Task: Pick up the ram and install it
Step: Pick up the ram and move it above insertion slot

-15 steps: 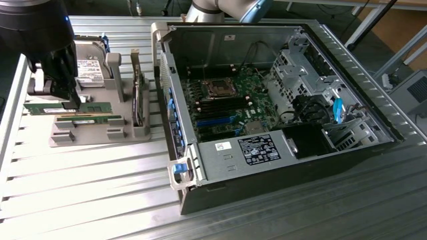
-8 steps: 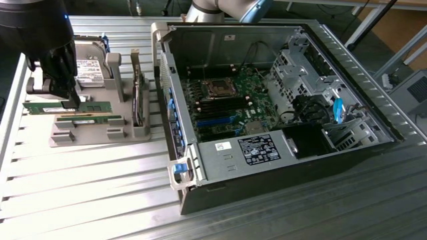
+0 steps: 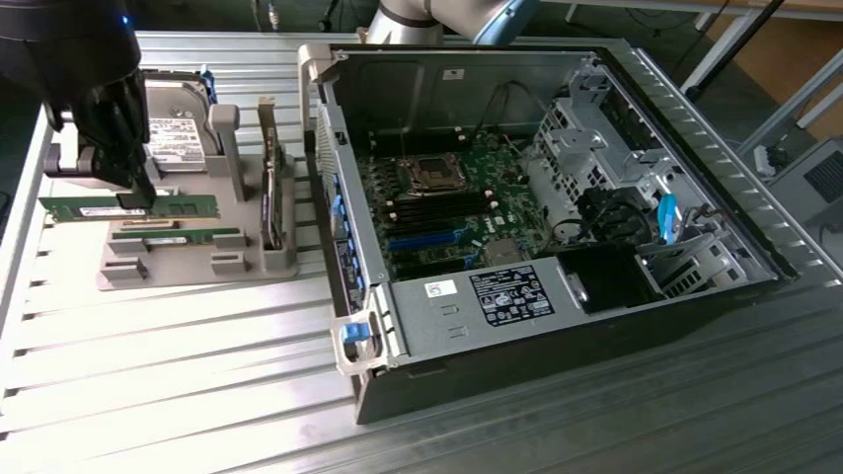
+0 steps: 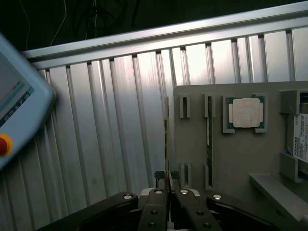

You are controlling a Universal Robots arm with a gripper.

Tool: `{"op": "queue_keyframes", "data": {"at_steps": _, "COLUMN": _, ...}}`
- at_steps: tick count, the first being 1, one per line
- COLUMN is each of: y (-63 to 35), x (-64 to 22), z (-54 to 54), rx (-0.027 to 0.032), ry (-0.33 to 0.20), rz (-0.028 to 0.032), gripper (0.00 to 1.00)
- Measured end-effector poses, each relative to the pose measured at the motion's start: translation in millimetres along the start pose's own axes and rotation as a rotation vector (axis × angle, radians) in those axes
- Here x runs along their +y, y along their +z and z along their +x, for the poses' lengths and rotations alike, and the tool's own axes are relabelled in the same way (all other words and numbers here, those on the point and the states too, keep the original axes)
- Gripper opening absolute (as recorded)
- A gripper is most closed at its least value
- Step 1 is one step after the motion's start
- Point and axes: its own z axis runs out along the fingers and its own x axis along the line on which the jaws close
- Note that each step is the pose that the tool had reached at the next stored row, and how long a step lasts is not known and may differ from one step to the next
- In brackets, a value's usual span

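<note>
On the exterior view's left side of the counter, the end effector hangs above a grey tray of parts. Its fingers are clamped together on the ram. The green stick lies level in the grip and is raised above the tray's slots, over the tray edge that faces the counter's left side. In the wrist view the ram is seen edge-on, running straight out from between the fingers, just beside the tray.

A second memory stick sits in the tray, along with a hard drive and a processor chip.

Further right stands the open computer case, well apart from the end effector. The long slots on its motherboard look empty.

By my judgement the pick-up is done. The carry across to the case and the seating in a slot are not yet done.
</note>
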Motion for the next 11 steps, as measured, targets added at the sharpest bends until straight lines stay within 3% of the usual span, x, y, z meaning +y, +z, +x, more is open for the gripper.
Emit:
{"op": "queue_keyframes", "data": {"at_steps": 3, "y": -0.6, "x": 0.0, "z": 0.1, "rx": -0.0005, "ry": 0.0, "rz": -0.0001, "gripper": 0.11}}
{"op": "queue_keyframes", "data": {"at_steps": 5, "y": -1.1, "x": 0.0, "z": 0.1, "rx": -0.0064, "ry": 0.0, "rz": -0.0011, "gripper": 0.11}}
{"op": "queue_keyframes", "data": {"at_steps": 6, "y": -1.2, "x": 0.0, "z": 0.2, "rx": -0.0128, "ry": 0.0, "rz": -0.0018, "gripper": 0.11}}
{"op": "queue_keyframes", "data": {"at_steps": 8, "y": -1.1, "x": 0.0, "z": 0.1, "rx": -0.0324, "ry": 0.0, "rz": -0.004, "gripper": 0.11}}
{"op": "queue_keyframes", "data": {"at_steps": 10, "y": -1.1, "x": 0.0, "z": 0.2, "rx": -0.0621, "ry": 0.0, "rz": -0.0077, "gripper": 0.11}}
{"op": "queue_keyframes", "data": {"at_steps": 11, "y": -1.2, "x": -0.1, "z": 0.2, "rx": -0.0828, "ry": 0.0, "rz": -0.0102, "gripper": 0.11}}
